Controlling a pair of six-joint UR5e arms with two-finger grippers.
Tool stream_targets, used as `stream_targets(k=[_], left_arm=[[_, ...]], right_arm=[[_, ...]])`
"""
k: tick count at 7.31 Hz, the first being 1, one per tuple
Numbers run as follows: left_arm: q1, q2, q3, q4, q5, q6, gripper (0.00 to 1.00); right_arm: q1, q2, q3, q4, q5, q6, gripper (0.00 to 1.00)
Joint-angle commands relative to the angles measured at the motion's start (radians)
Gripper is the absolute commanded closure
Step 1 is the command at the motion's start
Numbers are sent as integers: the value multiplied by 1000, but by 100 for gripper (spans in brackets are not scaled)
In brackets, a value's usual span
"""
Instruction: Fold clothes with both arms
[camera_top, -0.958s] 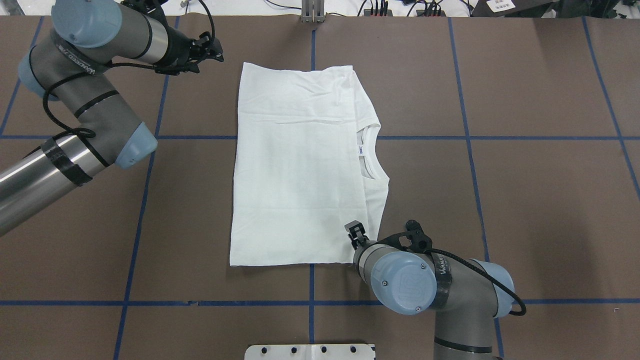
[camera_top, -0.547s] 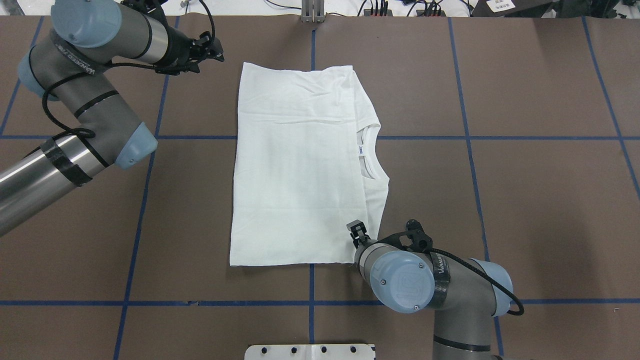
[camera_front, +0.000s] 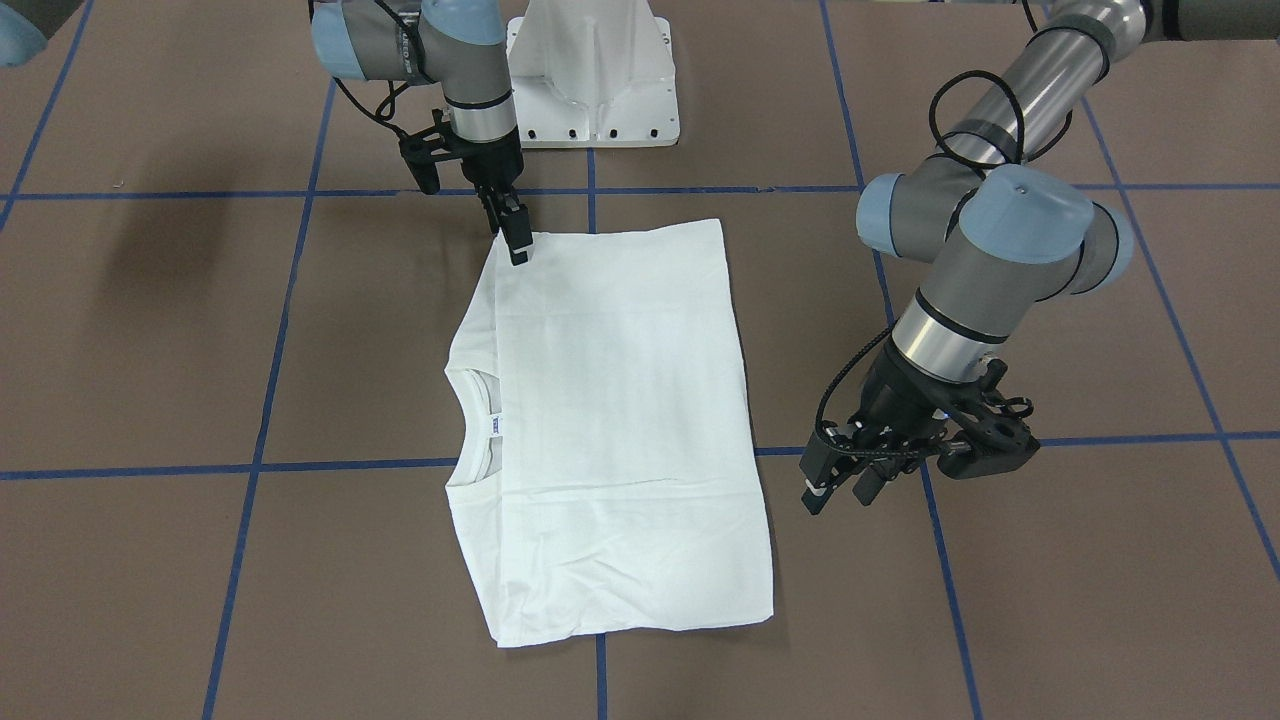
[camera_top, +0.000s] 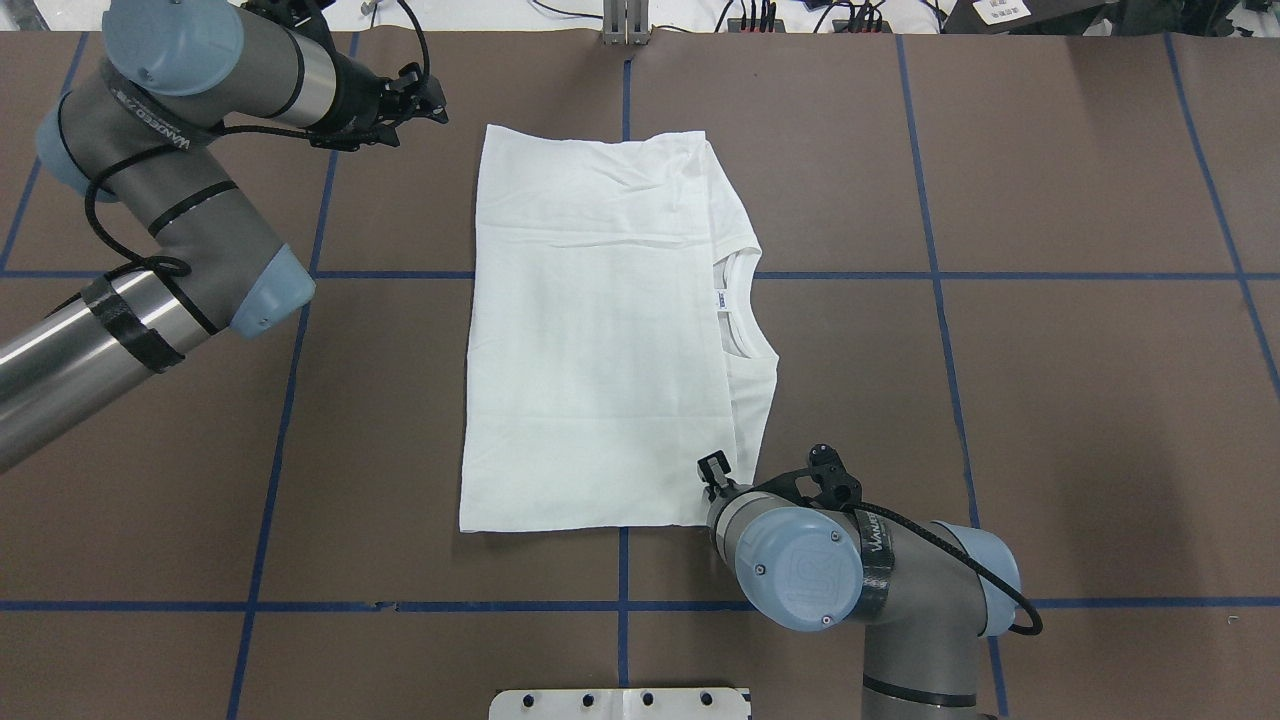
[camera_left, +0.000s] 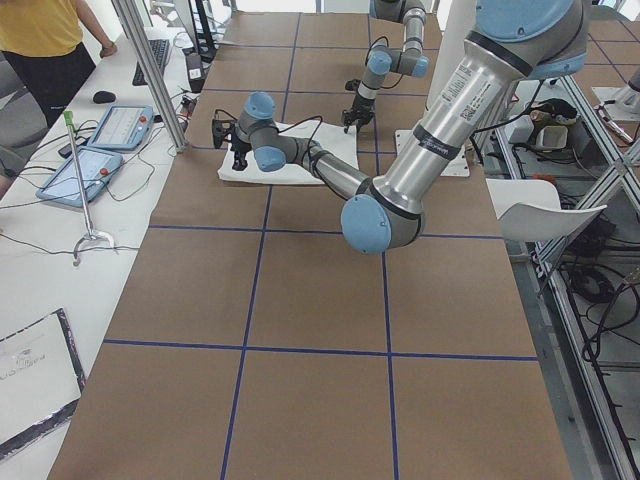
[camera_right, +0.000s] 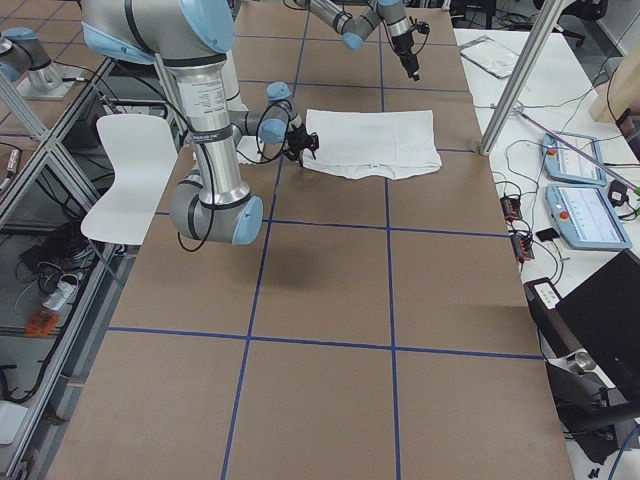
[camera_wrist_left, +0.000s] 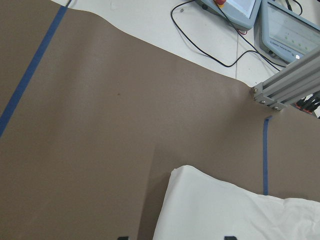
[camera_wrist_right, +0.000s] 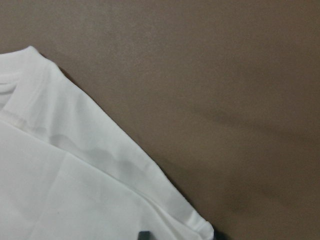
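- Right gripper, low and right of the middle in the overhead view: sits right at the near corner of the white T-shirt, on the neck side. Still part open, though the tips are mostly hidden. Cannot tell if it is closing.
- Best to grab every layer at that corner, not just the top one. Thin cloth like this probably slips out easily.
- T-shirt: lies flat in the middle of the brown table, folded into a tall block. Neck hole and little label peek out on the right side.
- Left gripper, upper left in the overhead view: hangs just beside the far left corner of the shirt. Not touching it, fingers wide apart, holding nothing.
- Likely has to come down on the far edge and pinch there too before any lift.
- After that, good to lift both ends together, same height and same speed. Keeps the edge straight and the cloth smooth.
- Slow and low is safer, so the folded layers do not flop open.
- No box, bin or basket to see in any view.
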Motion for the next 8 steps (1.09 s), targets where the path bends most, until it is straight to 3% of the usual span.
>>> stream_targets(k=[1,4,5,7,8], left_arm=[[0,0,0,0,0,0,30],[12,0,-5,0,0,-93,30],[64,77,-108,-5,11,-211,30],[273,243,-356,16,176,-439,32],[366,280,-452,88,236,-512,32]], right_arm=[[0,1,2,1,4,-2,100],[5,-1,18,-2,9,-2,100],[5,-2,28,-2,9,-4,100],[5,-15,48,-2,9,-4,100],[5,-15,52,-2,9,-4,100]])
